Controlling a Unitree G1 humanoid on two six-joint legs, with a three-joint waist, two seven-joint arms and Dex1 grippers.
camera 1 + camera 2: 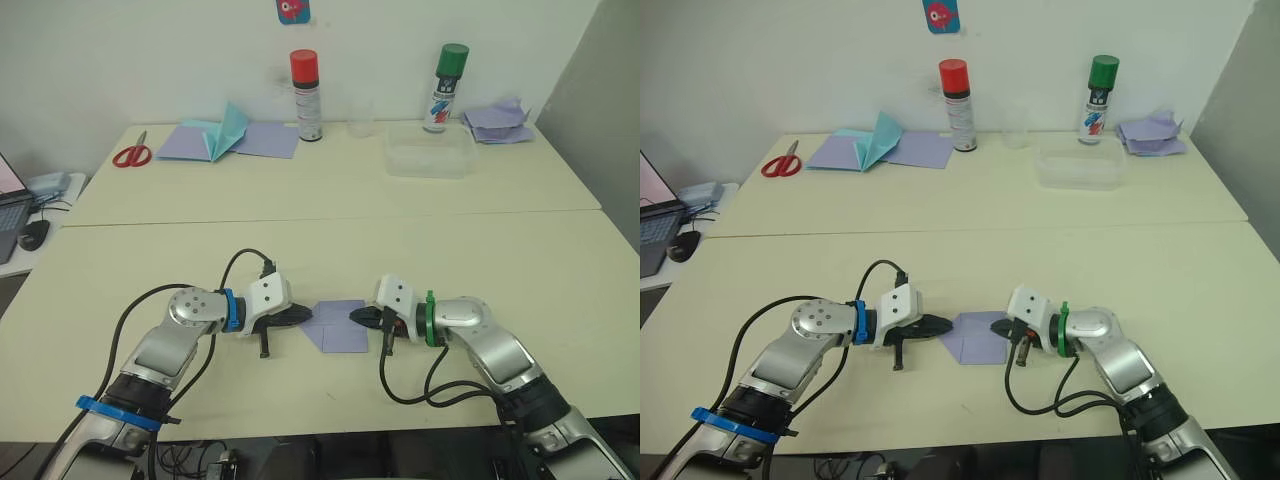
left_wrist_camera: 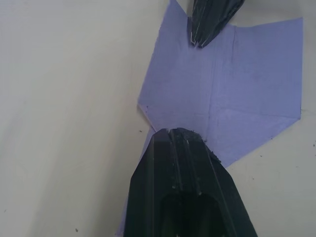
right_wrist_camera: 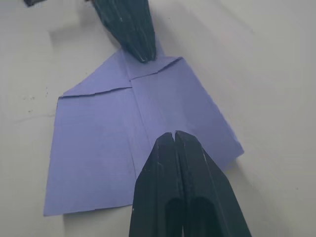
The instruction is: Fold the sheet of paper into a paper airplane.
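Observation:
The sheet of paper (image 1: 338, 330) lies flat near the table's front edge, pale lavender, with two corners folded in to a point on the side of my left arm. My left gripper (image 1: 310, 316) is shut, its tip resting on that pointed end (image 3: 148, 61). My right gripper (image 1: 355, 316) is shut too, its tip down on the paper's opposite, square end along the centre crease (image 3: 133, 123). The two tips face each other across the sheet. Neither pinches the paper between its fingers.
At the back of the table are a teal paper plane (image 1: 228, 128) on lavender sheets (image 1: 268, 140), red scissors (image 1: 131, 155), a red-capped can (image 1: 305, 95), a green-capped can (image 1: 447, 88), a clear container (image 1: 428, 158) and a crumpled lavender heap (image 1: 497, 122). A mouse (image 1: 33, 232) sits far left.

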